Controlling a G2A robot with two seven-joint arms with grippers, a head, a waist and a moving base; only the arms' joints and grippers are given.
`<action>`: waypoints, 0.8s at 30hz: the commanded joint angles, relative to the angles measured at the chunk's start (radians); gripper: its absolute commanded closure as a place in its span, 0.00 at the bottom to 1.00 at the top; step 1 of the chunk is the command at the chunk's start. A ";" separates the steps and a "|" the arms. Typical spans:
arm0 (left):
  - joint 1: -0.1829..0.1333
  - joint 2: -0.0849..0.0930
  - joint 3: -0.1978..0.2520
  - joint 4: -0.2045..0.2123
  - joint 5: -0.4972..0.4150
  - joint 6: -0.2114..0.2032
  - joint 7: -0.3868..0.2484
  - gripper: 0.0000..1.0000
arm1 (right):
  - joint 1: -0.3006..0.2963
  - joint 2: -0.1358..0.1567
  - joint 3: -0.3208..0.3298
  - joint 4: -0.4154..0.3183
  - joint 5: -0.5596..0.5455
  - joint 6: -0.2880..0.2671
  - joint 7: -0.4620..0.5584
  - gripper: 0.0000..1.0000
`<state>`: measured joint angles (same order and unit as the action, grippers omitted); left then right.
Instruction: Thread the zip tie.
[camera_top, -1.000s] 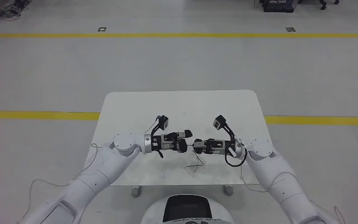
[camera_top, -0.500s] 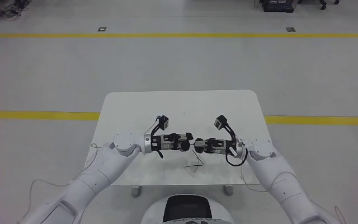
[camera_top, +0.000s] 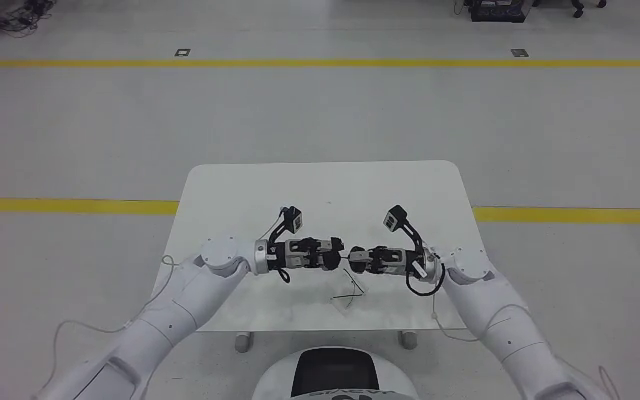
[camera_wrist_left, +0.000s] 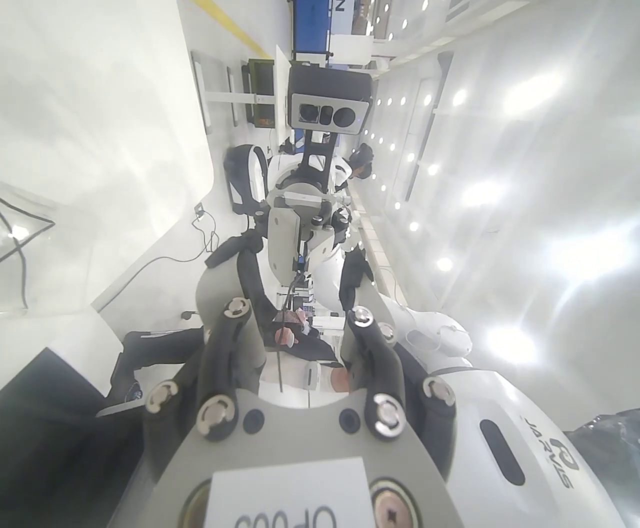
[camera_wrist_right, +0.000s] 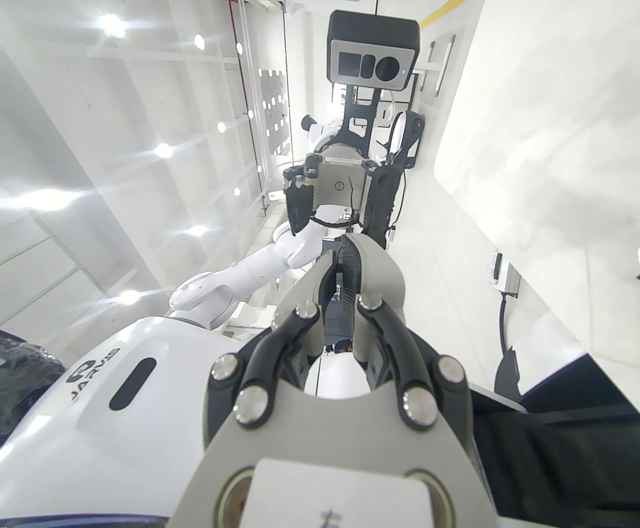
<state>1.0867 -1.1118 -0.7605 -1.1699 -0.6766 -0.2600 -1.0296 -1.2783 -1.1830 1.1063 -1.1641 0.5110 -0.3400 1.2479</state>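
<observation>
Left wrist view: thin zip tie (camera_wrist_left: 281, 370); right gripper (camera_wrist_left: 294, 274) pinching it.

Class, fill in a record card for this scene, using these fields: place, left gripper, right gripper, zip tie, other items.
place: white table, the two grippers meeting tip to tip above it.
left gripper: jaws open, facing the right gripper.
right gripper: jaws shut on the zip tie.
zip tie: thin black strip, reaching from the right gripper in between the open left jaws.
other items: loose black ties lying on the table below the grippers, untouched.
</observation>
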 joint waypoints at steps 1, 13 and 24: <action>-0.001 -0.001 0.001 0.003 0.002 -0.001 0.000 0.69 | 0.000 0.000 0.000 -0.003 0.004 0.000 0.006 1.00; -0.007 -0.008 0.007 0.016 -0.009 0.000 -0.013 0.71 | 0.006 0.001 -0.015 0.001 0.000 0.000 0.022 1.00; -0.013 -0.014 0.012 0.027 -0.014 0.000 -0.024 0.74 | 0.017 0.000 -0.024 0.004 0.007 0.000 0.014 1.00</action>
<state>1.0737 -1.1249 -0.7488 -1.1440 -0.6896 -0.2597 -1.0535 -1.2612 -1.1826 1.0828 -1.1603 0.5176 -0.3400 1.2629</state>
